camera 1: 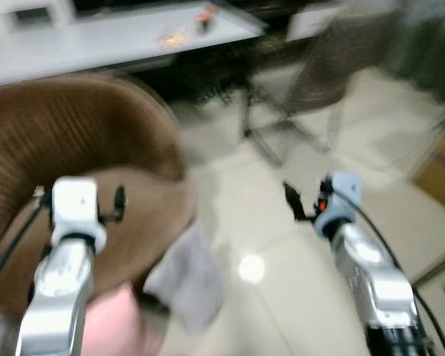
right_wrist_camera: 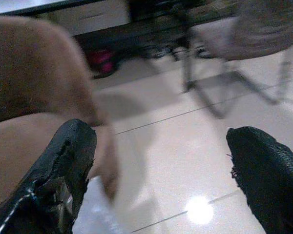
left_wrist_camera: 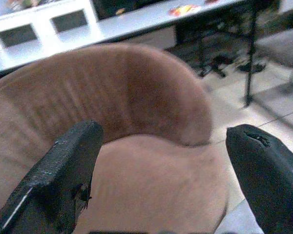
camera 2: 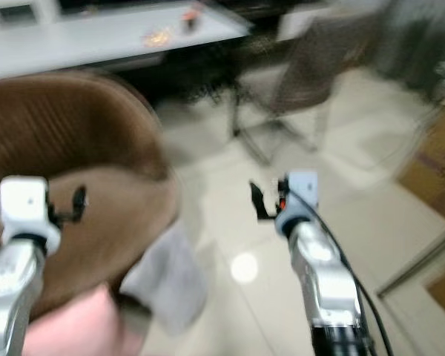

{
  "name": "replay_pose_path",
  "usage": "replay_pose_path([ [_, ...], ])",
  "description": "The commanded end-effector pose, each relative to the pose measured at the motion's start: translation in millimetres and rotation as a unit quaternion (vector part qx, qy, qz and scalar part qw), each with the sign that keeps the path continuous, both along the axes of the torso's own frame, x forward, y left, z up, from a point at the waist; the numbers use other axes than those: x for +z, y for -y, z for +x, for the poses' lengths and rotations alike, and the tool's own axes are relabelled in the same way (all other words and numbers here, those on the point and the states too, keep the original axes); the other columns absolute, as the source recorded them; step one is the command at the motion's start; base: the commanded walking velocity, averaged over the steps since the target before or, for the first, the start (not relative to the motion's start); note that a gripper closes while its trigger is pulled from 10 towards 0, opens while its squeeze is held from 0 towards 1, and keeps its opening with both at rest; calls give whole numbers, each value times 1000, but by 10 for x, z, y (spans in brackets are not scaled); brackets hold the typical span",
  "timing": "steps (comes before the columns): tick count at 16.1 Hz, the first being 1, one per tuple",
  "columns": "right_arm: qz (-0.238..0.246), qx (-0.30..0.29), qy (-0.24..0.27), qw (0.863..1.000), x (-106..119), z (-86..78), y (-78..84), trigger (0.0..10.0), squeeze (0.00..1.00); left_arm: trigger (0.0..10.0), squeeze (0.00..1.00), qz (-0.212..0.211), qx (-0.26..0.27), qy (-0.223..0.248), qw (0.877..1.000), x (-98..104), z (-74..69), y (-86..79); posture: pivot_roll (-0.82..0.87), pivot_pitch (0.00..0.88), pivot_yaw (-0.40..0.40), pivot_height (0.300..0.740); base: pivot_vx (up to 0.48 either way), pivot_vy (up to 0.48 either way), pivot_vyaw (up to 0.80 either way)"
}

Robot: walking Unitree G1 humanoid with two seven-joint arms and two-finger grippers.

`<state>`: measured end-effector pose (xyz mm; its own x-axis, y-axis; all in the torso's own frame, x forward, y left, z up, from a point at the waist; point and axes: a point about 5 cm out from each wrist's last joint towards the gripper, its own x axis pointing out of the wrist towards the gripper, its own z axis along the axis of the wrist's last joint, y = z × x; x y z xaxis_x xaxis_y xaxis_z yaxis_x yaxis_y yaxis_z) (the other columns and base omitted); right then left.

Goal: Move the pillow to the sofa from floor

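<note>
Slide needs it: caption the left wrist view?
Open left tool facing the brown sofa, white table behind.

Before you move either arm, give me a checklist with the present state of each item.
1. Left gripper open: ok, fingers spread wide.
2. Right gripper open: ok.
3. Grippers empty: ok, nothing between the fingers.
4. Sofa in front of the left arm: ok, brown seat ahead.
5. Pillow located: cannot tell; a pink shape and a grey shape lie low by the sofa, blurred.
6. Picture steady: not ok, head views are smeared.
</note>
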<state>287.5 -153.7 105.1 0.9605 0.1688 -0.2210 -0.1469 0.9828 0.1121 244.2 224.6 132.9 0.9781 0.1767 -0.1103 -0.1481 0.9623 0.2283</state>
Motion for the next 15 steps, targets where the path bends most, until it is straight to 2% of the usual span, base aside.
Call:
replay_pose_path([
  [1,-4,-6,0,1000,-2,-12,24,10000,1000,10000,0,4,-10,-5,1000,-6,18,31,-62,0,64,740,0,-394,800],
  [8,-5,-18,4,1000,23,2,31,10000,1000,10000,0,4,-12,0,1000,-23,76,92,-78,0,58,740,0,-389,800],
  [11,-6,-23,2,1000,9,-7,63,10000,1000,10000,0,8,-33,25,999,21,109,163,-81,0,52,740,0,0,800],
  [13,12,-34,8,999,12,-6,66,10000,1000,10000,0,18,-67,28,997,35,104,236,-74,0,43,740,0,0,0],
  [14,7,-36,8,999,21,4,60,10000,1000,10000,0,17,-69,28,997,36,99,248,-72,0,42,740,0,0,0],
  [15,-19,-24,13,999,55,31,8,10000,1000,10000,0,4,-73,33,997,40,90,266,-66,0,36,740,0,0,0],
])
